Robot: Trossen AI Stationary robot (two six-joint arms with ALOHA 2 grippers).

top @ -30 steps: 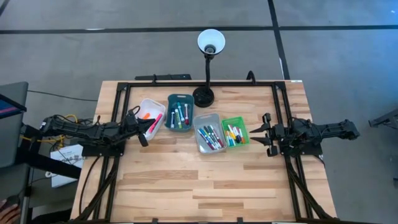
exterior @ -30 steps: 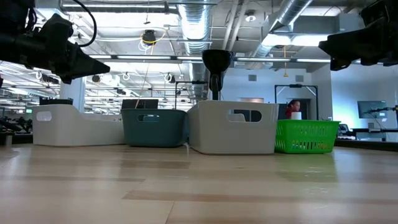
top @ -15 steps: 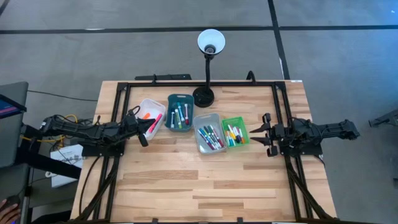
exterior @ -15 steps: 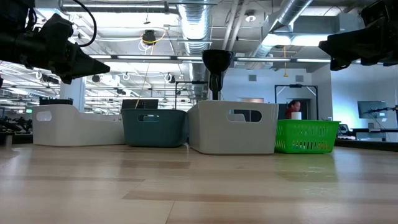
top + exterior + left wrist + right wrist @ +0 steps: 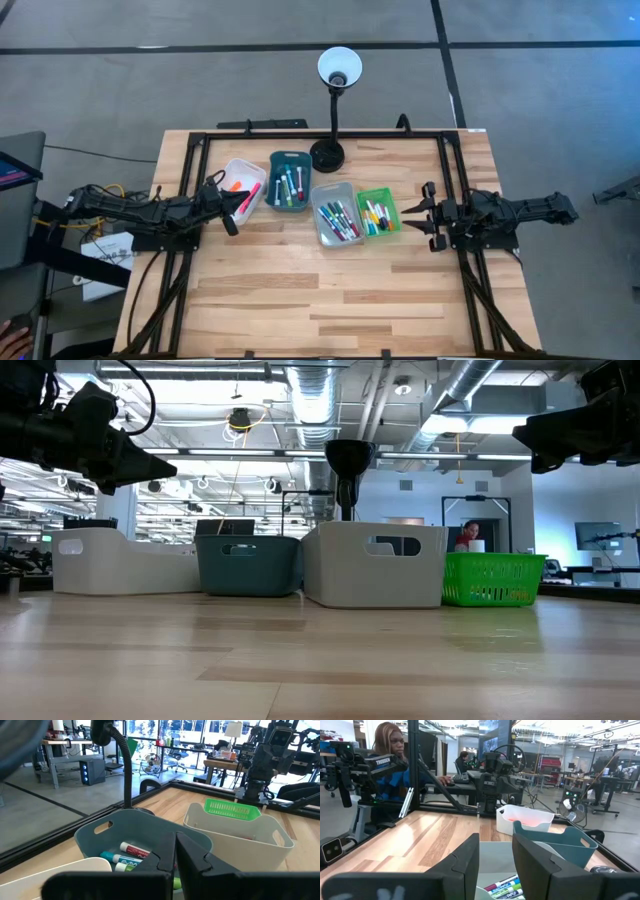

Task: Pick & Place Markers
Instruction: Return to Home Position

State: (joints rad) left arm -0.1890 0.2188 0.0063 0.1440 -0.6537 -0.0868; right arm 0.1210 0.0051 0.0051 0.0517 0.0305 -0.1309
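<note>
While both arms are sitting drawn back at opposite sides of the table (image 5: 330, 290), I am reading the left gripper (image 5: 175, 840) as pressed together, its two fingers meeting with nothing between them; it is hanging raised above the wood at the outer side of the white bin (image 5: 236, 162), and I am seeing no contact with it; the right gripper (image 5: 495, 838) is standing spread, a clear gap showing between its fingers, pinching nothing, and hovering just beside the green bin (image 5: 377, 191) on that bin's outer side.

I am finding the markers (image 5: 335, 220) lying inside four bins set in a row across the table's middle: white, then the teal bin (image 5: 290, 154), the gray bin (image 5: 330, 186) and the green one, each nearly touching its neighbour; the lamp (image 5: 339, 67) is standing behind the teal and gray bins near the back edge.

Black rails (image 5: 448, 180) are running along the left, right and back edges, each arm lying over its own side rail; bare wood is stretching from the bins to the front edge; a person (image 5: 390, 775) is sitting beyond the table's left side.
</note>
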